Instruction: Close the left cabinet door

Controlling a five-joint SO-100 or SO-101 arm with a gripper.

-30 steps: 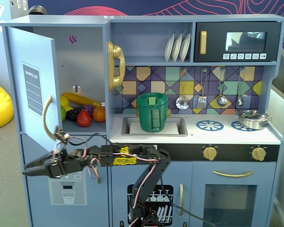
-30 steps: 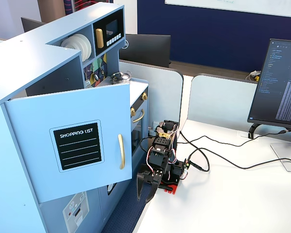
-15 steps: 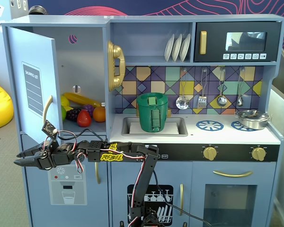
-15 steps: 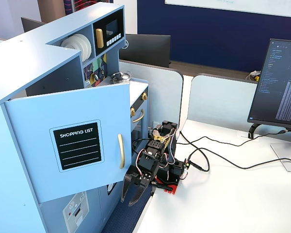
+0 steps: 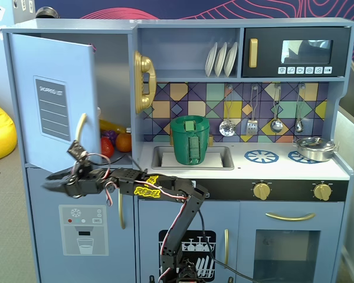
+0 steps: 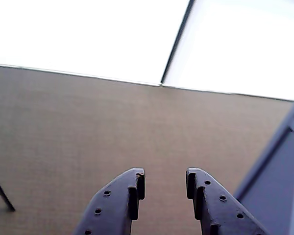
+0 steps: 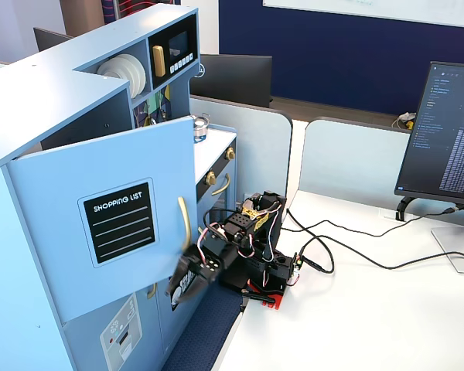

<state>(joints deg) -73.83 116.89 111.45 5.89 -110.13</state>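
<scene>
Fingers [image 6: 132, 193] of the gripper [image 5: 49, 183] stand parted, holding nothing. Above it, the left cabinet door [image 7: 108, 232] hangs ajar, its gold handle [image 7: 185, 222] near.

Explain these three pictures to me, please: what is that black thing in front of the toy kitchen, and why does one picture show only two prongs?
The black thing is a small robot arm. Its two-fingered gripper reaches out below the open left cabinet door, the light-blue one with the "SHOPPING LIST" panel. One fixed view faces the toy kitchen from the front. The other looks from the side and shows the arm's base on a white desk beside a monitor. The prongs picture comes from a camera on the arm's wrist: those are the gripper's fingers, apart and holding nothing, with only floor beyond them.
</scene>
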